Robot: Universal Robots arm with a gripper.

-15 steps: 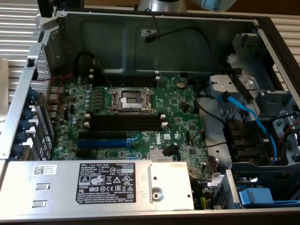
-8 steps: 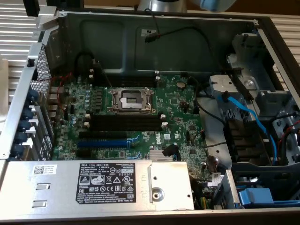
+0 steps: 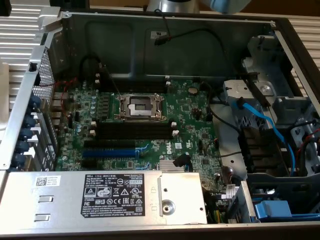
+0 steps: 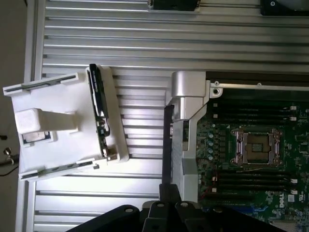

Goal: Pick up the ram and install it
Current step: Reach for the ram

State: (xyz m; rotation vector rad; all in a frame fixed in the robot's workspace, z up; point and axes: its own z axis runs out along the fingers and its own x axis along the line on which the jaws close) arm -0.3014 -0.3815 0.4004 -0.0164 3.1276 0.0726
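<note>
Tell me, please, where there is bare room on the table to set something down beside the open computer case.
The ribbed table is bare between the white holder carrying the ram and the case corner, and along the strip beyond both. Inside the case, the motherboard and cables crowd everything.

Setting: robotics or electronics-assembly lab bench.
- open grey metal desktop computer case (image 3: 165, 45) lying flat, interior exposed
- green motherboard (image 3: 195, 125) bare, square metal processor socket (image 3: 140, 106) uncovered
- silver power-supply box (image 3: 60, 192) with black rating label
- loose blue data cable (image 3: 270, 125)
- ribbed silver aluminium-profile tabletop (image 4: 145, 38) under case
- white plastic parts fixture (image 4: 53, 125) on same tabletop, beside case
</note>
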